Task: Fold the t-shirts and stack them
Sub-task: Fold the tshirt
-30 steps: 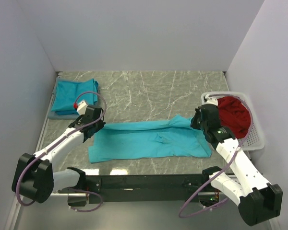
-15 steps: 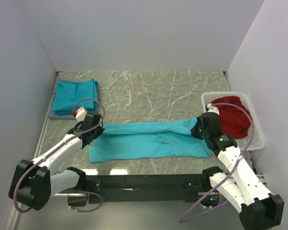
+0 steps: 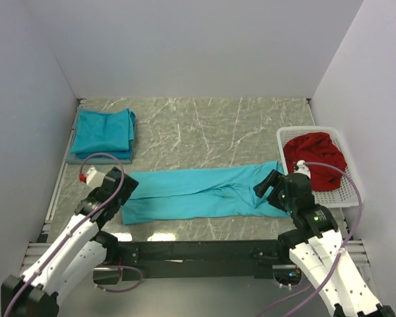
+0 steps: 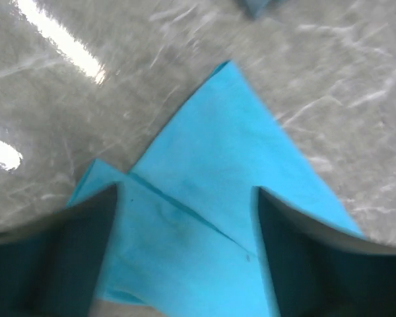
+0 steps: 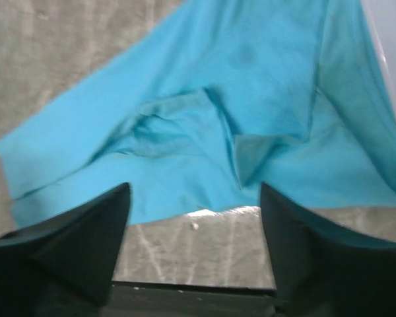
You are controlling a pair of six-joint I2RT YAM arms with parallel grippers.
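Your shirt (image 3: 198,193) lies as a long strip across the lower middle, with left gripper (image 4: 185,191) and right gripper (image 5: 193,188) both wide open and empty over its ends, probably lined up for the next fold before it joins the upper-left stack (image 3: 104,132).

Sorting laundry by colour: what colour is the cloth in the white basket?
The cloth is plain dark red; the top external view shows it best.
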